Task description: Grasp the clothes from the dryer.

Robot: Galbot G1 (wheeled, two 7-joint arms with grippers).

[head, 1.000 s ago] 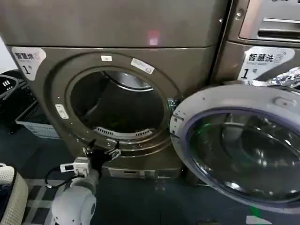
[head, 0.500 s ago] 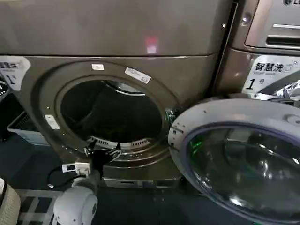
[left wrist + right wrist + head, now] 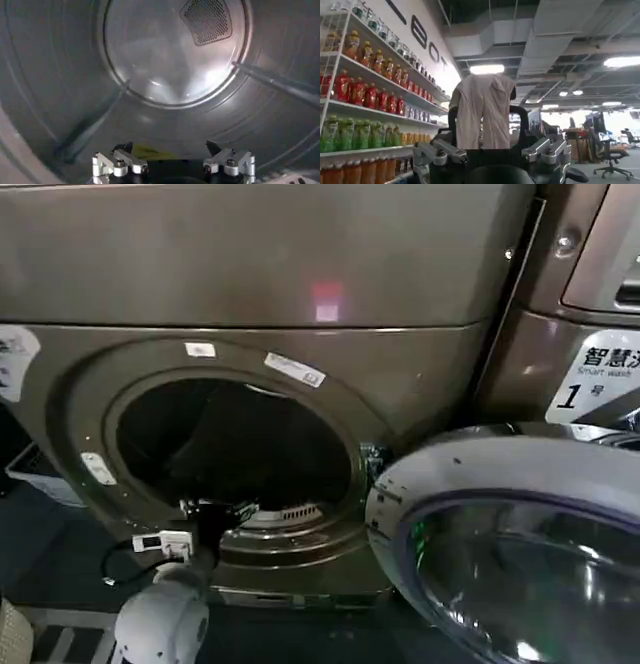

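The dryer (image 3: 420, 374) is a bronze-brown front loader, and its grey-rimmed glass door (image 3: 450, 469) is swung open to the right. My left gripper (image 3: 214, 510) is at the lower rim of the round porthole, pointing into the drum. In the left wrist view this gripper (image 3: 170, 149) is open, and the drum (image 3: 50, 75) lies ahead of it. The clothes (image 3: 150, 152), a small yellow-green piece, lie on the drum floor just beyond the fingers, nearer one fingertip (image 3: 127, 147). My right gripper (image 3: 487, 122) is open, holds nothing and points up into the room.
A like brown machine (image 3: 590, 304) with a "1" label stands to the right. The open door takes up the space at lower right. A pale basket (image 3: 30, 482) sits on the floor at left. Inside the drum are a vent grille (image 3: 207, 20) and raised ribs (image 3: 280, 85).
The dryer has grown larger in the head view as I came closer. My left gripper is still at the porthole rim's lower edge, reaching inward.
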